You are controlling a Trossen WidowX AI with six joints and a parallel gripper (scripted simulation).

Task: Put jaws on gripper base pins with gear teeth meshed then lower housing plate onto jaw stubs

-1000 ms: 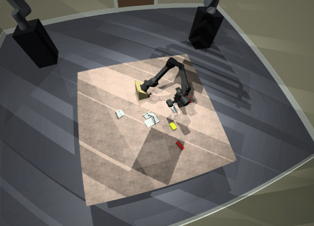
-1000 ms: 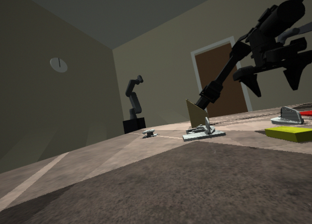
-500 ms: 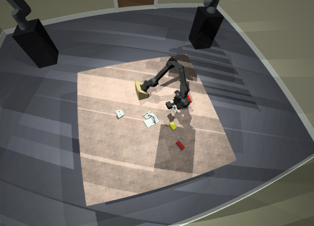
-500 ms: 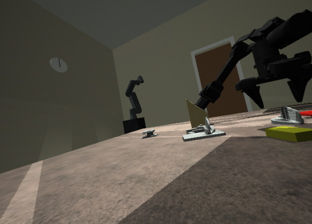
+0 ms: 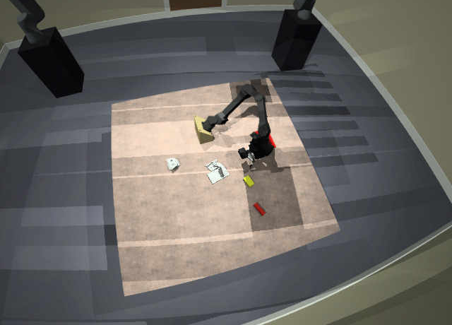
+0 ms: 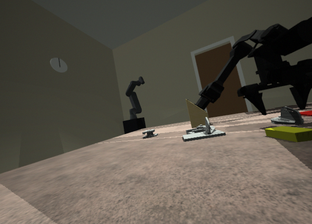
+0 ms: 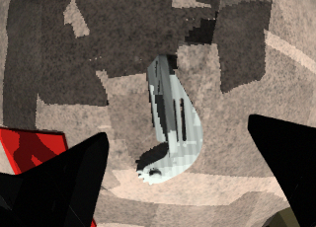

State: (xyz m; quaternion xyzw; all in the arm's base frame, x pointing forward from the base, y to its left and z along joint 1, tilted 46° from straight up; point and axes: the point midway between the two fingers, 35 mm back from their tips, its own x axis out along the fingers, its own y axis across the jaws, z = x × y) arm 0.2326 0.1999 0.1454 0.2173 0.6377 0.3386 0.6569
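Note:
The loose white jaw (image 5: pixel 251 156) (image 6: pixel 289 116) (image 7: pixel 190 140) lies on the table, its upright grip wall standing and its toothed end at the bottom in the wrist view. My gripper (image 6: pixel 283 111) (image 7: pixel 181 131) is open and empty above it, with one fingertip out to each side of the jaw. The gripper base (image 5: pixel 215 177) (image 6: pixel 194 137) lies flat, left of the gripper in the top view. Another jaw (image 6: pixel 207 126) is on the base; whether it is fully seated cannot be told. The housing plate (image 5: pixel 172 164) (image 6: pixel 149 133), small and white, lies apart at the far left.
A yellow block (image 5: pixel 248 181) (image 6: pixel 300 135) lies near the loose jaw, with a dark red block (image 5: pixel 259 208) farther off. A bright red piece (image 5: pixel 272 140) (image 7: pixel 37 143) lies beside the gripper. A tan wedge (image 5: pixel 201 131) (image 6: pixel 195 114) stands at the arm's mount, behind the base.

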